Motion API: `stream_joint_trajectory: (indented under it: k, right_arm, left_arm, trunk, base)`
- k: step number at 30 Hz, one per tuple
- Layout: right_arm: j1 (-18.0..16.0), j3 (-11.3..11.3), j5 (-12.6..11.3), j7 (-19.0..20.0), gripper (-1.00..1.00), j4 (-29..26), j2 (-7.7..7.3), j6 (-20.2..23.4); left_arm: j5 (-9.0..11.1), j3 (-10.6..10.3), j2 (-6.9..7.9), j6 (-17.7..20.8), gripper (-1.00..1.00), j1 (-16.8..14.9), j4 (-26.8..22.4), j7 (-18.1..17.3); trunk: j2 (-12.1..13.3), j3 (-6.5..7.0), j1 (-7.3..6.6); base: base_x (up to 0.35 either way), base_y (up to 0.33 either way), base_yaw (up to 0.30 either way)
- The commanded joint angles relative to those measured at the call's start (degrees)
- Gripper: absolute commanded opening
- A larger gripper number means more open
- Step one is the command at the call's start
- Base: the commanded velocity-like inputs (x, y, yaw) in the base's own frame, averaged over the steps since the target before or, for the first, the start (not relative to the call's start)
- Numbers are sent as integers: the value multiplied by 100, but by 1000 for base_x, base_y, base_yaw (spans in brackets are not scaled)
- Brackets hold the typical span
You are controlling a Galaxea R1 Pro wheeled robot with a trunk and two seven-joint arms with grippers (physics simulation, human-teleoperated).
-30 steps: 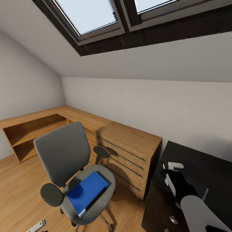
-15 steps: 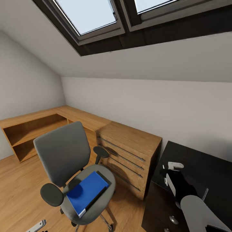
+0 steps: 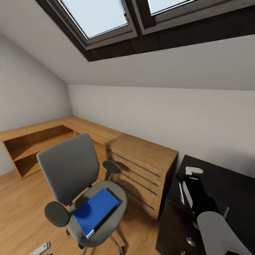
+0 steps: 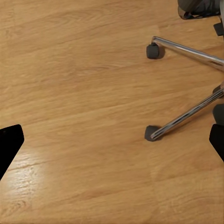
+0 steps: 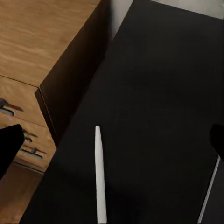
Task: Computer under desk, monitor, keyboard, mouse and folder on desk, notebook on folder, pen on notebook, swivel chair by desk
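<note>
- The bedroom has grey walls, a slanted ceiling with two roof windows (image 3: 106, 17), and a light wood plank floor (image 4: 84, 93).
- One long light wooden dresser (image 3: 141, 159) stands along the wall, with a low open shelf joined to it on the left.
- One desk with a glossy black top (image 3: 226, 184) stands just beside the dresser, on the right.
- One grey swivel chair (image 3: 71, 170) with black armrests and shiny chrome legs stands on the floor, near the dresser and apart from the desk.
- One flat bright blue folder (image 3: 95, 210) lies on the chair seat. It is not on the desk yet.
- One thin silvery-white pen (image 5: 99, 172) lies flat on the black top, near the edge by the dresser.
- The right gripper (image 5: 112, 147) hangs above the pen with its two dark fingers spread wide apart. It holds nothing.
- The left gripper (image 4: 112, 140) hangs high over the floor near two chair wheels. Its fingers are spread wide too, and it holds nothing.
- I think the folder is a later job. To do it well, the robot should turn to the chair, slide the fingers around one edge of the folder, and lift it flat so it does not slip.
- The pen should go on top last, after the notebook.
</note>
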Motion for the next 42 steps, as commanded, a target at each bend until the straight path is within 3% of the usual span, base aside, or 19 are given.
stream_joint_trajectory:
  k: [1, 2, 4, 5, 9, 10, 15, 19, 25, 28, 30, 36, 38, 39, 42]
  right_arm:
    - [1, -3, 59, 10, 100, -83, 44, 49]
    - [23, 1, 70, 5, 100, -393, 255, 89]
    - [57, 2, 77, 4, 100, -539, 368, 119]
    - [150, 8, 84, 3, 100, -713, 523, 172]
    - [314, 143, 87, 2, 100, -845, 713, 226]
    - [357, 288, 85, 2, 100, -864, 761, 235]
    - [467, 821, 76, 2, 100, -880, 826, 252]
    - [588, 1049, 67, 5, 100, -876, 845, 257]
    - [667, 1218, 53, 20, 100, -838, 855, 260]
    - [687, 1443, 50, 36, 100, -739, 858, 249]
    - [694, 1667, 48, 67, 100, -601, 860, 231]
    - [699, 2034, 40, 131, 100, -262, 866, 208]
    - [700, 2124, 0, 160, 100, 33, 870, 174]
    - [701, 2189, -63, 181, 100, 519, 873, -46]
    - [606, 2284, -25, 192, 100, 384, 971, 49]
  left_arm:
    - [42, -5, 1, 26, 100, -1, -10, 23]
    - [41, -8, 0, 26, 100, -2, -4, 24]
    - [40, -9, 1, 26, 100, -3, -3, 25]
    - [44, -8, 1, 26, 100, -2, 1, 23]
    - [46, -7, 2, 26, 100, 0, 6, 20]
    - [46, -6, 2, 26, 100, -1, 7, 20]
    - [47, -6, 2, 26, 100, -1, 8, 19]
    - [47, -6, 2, 26, 100, -3, 8, 19]
    - [47, 0, 4, 30, 100, -3, 8, 19]
    - [49, 2, 7, 33, 100, 0, 11, 19]
    - [49, 2, 9, 34, 100, -2, 14, 19]
    - [49, 3, 10, 34, 100, -2, 16, 19]
    - [52, 0, 11, 39, 100, -3, 18, 19]
    - [54, -4, 11, 41, 100, -3, 23, 15]
    - [151, 93, -87, 41, 100, -33, -75, 92]
  trunk:
    - [-4, -7, 0]
    - [-4, -7, 0]
    - [-4, -7, 0]
    - [-4, -7, 0]
    - [-4, 6, 0]
    - [-4, 12, 0]
    - [-4, 47, 0]
    - [-4, 74, 0]
    - [-4, 90, 0]
    - [-4, 92, 0]
    - [-4, 93, 0]
    - [-4, 94, 0]
    - [-4, 94, 0]
    - [-4, 94, 0]
    - [-5, 93, 0]
  base:
    - [0, 0, 0]
    - [0, 0, 0]
    - [0, 0, 0]
    - [0, 0, 0]
    - [-52, 0, 24]
    - [-190, 0, 75]
    - [-265, 0, 125]
    - [-314, 0, 168]
    - [-331, 0, 86]
    - [-335, 0, 23]
    - [-336, 0, 10]
    - [-336, 0, 5]
    - [-336, 0, 1]
    - [-336, 0, 1]
    - [0, 0, 0]
